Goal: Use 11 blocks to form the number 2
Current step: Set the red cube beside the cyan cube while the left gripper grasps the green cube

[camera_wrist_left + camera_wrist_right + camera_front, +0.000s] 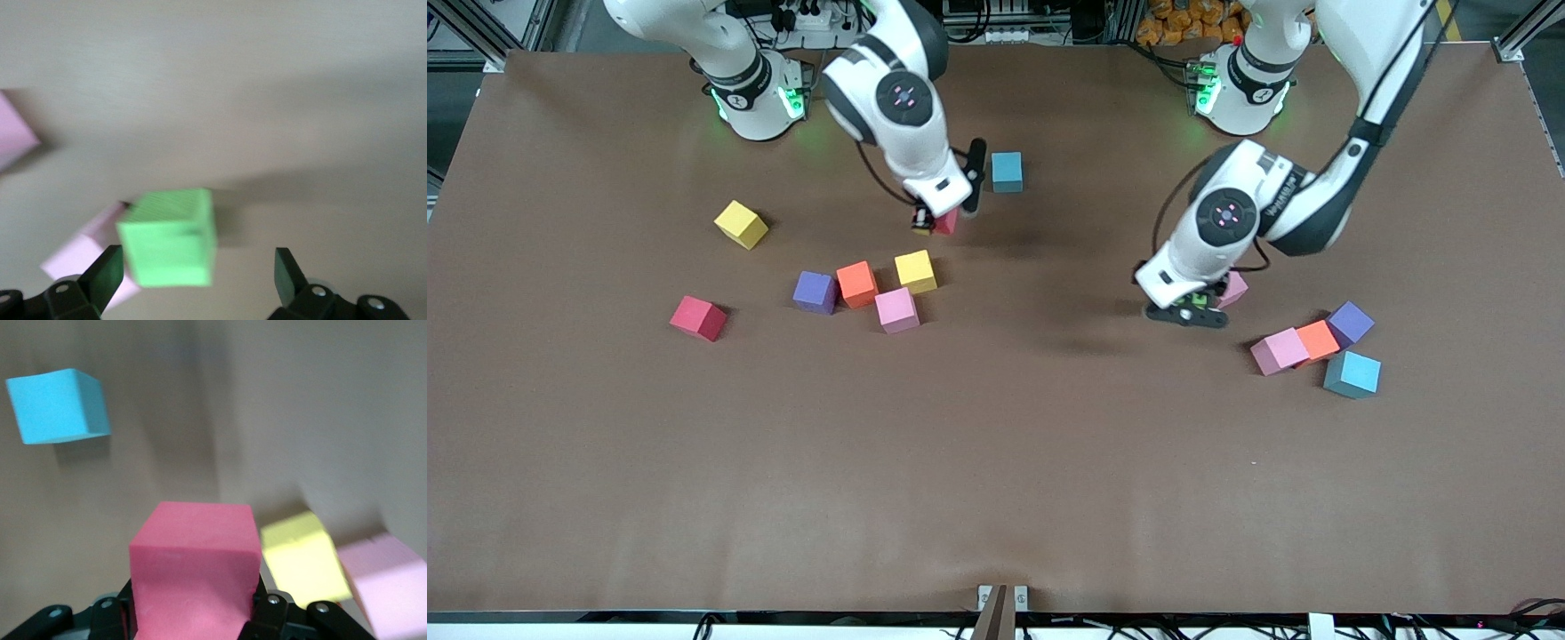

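My right gripper (941,220) hangs over the table near a light blue block (1007,172), shut on a red block (193,563). My left gripper (1193,307) hangs open above a green block (170,247) on the table. The green block lies closer to one of the fingers (107,270) and is apart from the second one. A pink block (1234,289) touches it. A purple block (815,292), an orange one (857,284), a yellow one (916,271) and a pink one (896,309) lie in a loose cluster. No number 2 shows.
A yellow block (740,224) and a red block (698,317) lie alone toward the right arm's end. Pink (1279,350), orange (1318,340), purple (1350,322) and light blue (1352,373) blocks cluster toward the left arm's end. The brown table (996,480) fills the view.
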`<act>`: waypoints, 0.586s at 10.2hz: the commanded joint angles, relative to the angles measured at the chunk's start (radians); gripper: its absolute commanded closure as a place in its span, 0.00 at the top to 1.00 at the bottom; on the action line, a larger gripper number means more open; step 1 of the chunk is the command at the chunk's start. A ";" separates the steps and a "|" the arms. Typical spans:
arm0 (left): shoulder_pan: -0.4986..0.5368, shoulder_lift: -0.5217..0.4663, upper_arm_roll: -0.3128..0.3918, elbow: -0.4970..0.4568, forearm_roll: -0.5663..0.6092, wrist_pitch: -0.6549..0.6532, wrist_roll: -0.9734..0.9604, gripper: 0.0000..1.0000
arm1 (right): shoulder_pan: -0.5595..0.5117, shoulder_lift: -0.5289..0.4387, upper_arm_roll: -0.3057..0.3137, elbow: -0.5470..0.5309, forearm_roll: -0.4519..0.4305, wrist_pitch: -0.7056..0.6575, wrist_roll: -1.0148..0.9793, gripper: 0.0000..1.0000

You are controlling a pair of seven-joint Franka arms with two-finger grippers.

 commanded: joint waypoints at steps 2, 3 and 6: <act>0.007 0.045 0.089 -0.029 0.030 0.088 0.041 1.00 | 0.138 -0.036 -0.053 -0.138 -0.017 0.140 -0.007 0.00; 0.007 0.053 0.094 -0.029 0.021 0.094 0.035 1.00 | 0.180 -0.029 -0.073 -0.140 -0.017 0.141 -0.002 0.00; 0.007 0.054 0.094 -0.026 -0.056 0.098 0.038 1.00 | 0.296 0.012 -0.127 -0.145 -0.018 0.161 0.075 0.00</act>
